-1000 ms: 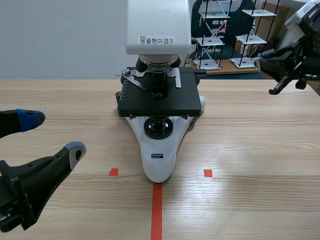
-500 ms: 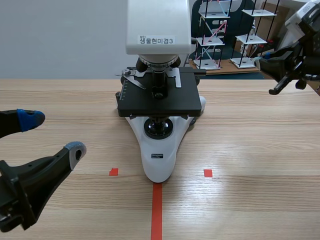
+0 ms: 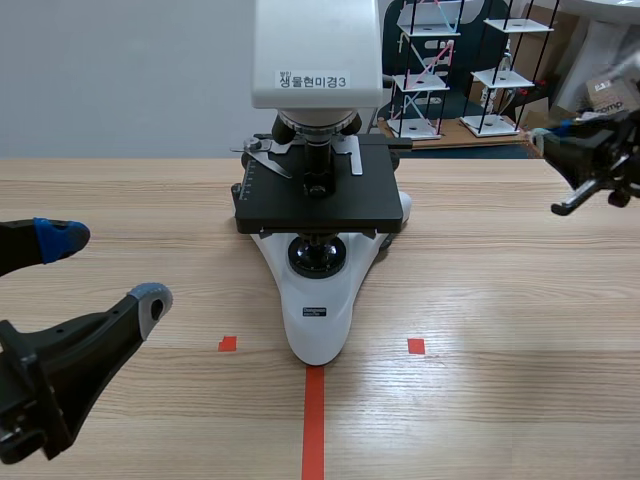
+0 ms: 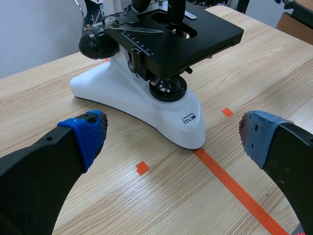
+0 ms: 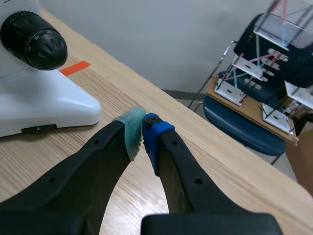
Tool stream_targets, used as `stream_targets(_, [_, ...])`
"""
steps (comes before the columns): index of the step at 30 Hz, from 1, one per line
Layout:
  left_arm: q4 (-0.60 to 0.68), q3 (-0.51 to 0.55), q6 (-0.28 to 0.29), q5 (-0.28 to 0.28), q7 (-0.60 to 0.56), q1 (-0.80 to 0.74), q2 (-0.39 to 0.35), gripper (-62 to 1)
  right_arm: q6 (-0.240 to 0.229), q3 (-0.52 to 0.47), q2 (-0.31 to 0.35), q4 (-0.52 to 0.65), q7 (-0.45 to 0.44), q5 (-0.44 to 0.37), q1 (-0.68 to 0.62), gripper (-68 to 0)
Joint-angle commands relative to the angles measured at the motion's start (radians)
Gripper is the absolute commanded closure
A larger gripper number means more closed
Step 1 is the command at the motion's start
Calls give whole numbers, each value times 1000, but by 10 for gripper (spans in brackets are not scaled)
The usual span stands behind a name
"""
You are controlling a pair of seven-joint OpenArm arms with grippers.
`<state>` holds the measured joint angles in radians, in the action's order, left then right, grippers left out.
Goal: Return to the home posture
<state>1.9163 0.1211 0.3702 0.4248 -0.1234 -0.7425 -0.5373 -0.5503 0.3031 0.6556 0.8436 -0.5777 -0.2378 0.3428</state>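
Note:
A white microscope (image 3: 318,200) with a black stage (image 3: 320,195) stands in the middle of the wooden table; in the left wrist view the microscope (image 4: 156,93) sits just ahead of my left gripper (image 4: 171,139). That left gripper (image 3: 105,270) hovers low at the near left, open, nothing between its blue pads. My right gripper (image 3: 545,140) is raised at the far right, off to the side of the microscope. In the right wrist view the right gripper (image 5: 143,131) is shut on nothing, its pads touching, with the microscope's base and focus knob (image 5: 32,41) beside it.
Orange-red tape marks lie on the table in front of the microscope. Behind the table's far edge stand small white wire racks (image 3: 430,70) and a blue chair (image 5: 244,122). A cardboard box sits at the far right.
The right gripper has moved right and slightly down, away from the microscope. The left arm has not moved.

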Motion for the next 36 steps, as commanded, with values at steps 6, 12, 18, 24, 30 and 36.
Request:
stream_targets(6, [11,3,2,9,-15,-5,5,-566,99,-212,39,197,-59,-85,-256,-122])
stream_targets(12, [11,3,2,9,-14,-5,5,-566,143,-381,0,474,-57,-160,-519,-277])
stream_targets(18, [11,3,2,9,-15,-5,5,-566,203,-428,-56,700,-58,-186,-749,-429])
stream_targets(24, [11,3,2,9,-14,-5,5,-566,222,-428,-102,848,-53,-190,-924,-515])
stream_targets(30, [11,3,2,9,-14,-5,5,-566,222,-428,-103,913,-17,-235,-1062,-548])
stream_targets(36, [11,3,2,9,-15,-5,5,-566,221,-428,-113,933,-2,-234,-1140,-552])
